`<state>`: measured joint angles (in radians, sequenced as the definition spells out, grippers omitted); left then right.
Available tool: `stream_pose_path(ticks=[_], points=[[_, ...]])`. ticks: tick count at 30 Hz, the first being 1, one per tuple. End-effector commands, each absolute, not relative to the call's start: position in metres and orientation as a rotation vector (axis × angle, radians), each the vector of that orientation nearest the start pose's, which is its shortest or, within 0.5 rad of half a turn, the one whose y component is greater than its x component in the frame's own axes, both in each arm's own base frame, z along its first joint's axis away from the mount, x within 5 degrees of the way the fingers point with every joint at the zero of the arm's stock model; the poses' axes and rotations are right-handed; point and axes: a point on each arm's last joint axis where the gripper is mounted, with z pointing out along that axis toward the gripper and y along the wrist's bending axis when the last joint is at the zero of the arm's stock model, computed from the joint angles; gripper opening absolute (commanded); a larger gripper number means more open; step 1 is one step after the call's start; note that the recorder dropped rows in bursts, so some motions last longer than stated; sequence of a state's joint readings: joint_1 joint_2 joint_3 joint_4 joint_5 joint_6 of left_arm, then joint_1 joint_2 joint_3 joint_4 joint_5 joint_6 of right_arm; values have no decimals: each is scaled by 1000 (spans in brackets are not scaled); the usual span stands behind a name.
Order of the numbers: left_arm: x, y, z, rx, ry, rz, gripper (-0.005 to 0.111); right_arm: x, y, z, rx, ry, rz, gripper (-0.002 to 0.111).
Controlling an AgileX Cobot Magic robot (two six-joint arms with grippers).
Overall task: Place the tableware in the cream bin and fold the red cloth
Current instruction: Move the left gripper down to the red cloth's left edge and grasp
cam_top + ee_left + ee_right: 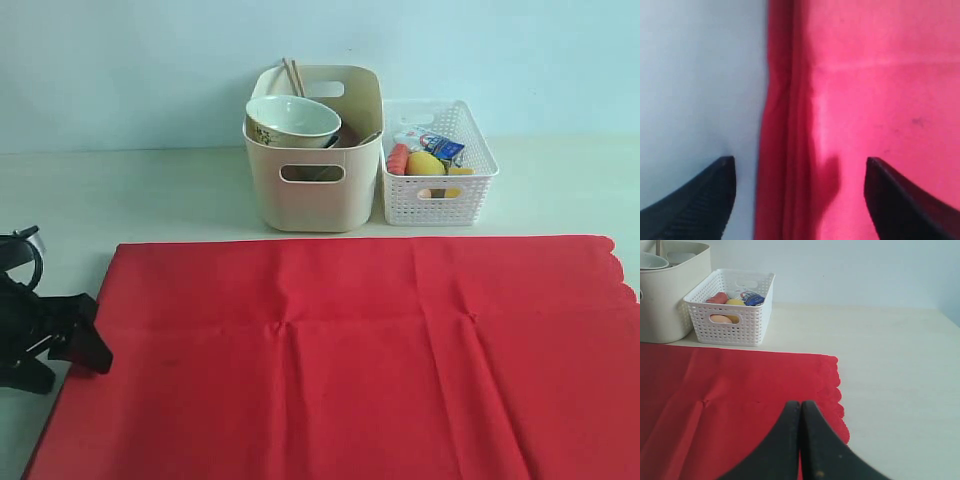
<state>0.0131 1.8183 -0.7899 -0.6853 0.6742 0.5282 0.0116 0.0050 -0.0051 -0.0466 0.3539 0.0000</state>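
- Cream bin (312, 195) stands at the back of the bench (150, 190), touching the white perforated basket (440, 195) on its right.
- Patterned white bowl (290, 118) sits tilted in the bin's top, and wooden chopsticks (292, 75) poke up behind it. No tableware shows on the cloth, so I judge the first half of the task done.
- The basket holds the food: a lemon (424, 163) and a small blue-white carton (441, 147) among it. These are not part of the task and are kept apart from the bin.
- Red cloth (350, 350) lies spread flat in front of both containers, far wider than them, with creases running front to back. It is not yet folded.
- Left pincer (799, 165) is released and spread wide, grasping nothing. It straddles the cloth's left edge, one finger (700, 200) over bare bench and the other over red. That looks like a line-up to pinch the bunched hem.
- The wrist view is blurred, so I cannot tell whether those fingers touch the surface or hang just above it.
- Right pincer (801, 410) is clenched on nothing, over the cloth near its scalloped edge (837, 390). It is out of the exterior view.
- Next, in my judgement: close the left pincer on the hem, get the right one on its own side, then carry one edge over.
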Motion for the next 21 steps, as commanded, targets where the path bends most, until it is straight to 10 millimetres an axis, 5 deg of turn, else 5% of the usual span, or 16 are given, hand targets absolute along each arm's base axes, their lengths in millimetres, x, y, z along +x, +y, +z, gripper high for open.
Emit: stream_pose_path(ticks=[1, 12, 21], points=[[276, -36, 98, -55, 3048, -695, 70, 54, -1, 182, -36, 1825, -44, 0], [276, -42, 99, -18, 3016, -809, 69, 54, -1, 182, -36, 1825, -44, 0], [275, -45, 101, 17, 3004, -861, 30, 54, -1, 182, -36, 1825, -44, 0]])
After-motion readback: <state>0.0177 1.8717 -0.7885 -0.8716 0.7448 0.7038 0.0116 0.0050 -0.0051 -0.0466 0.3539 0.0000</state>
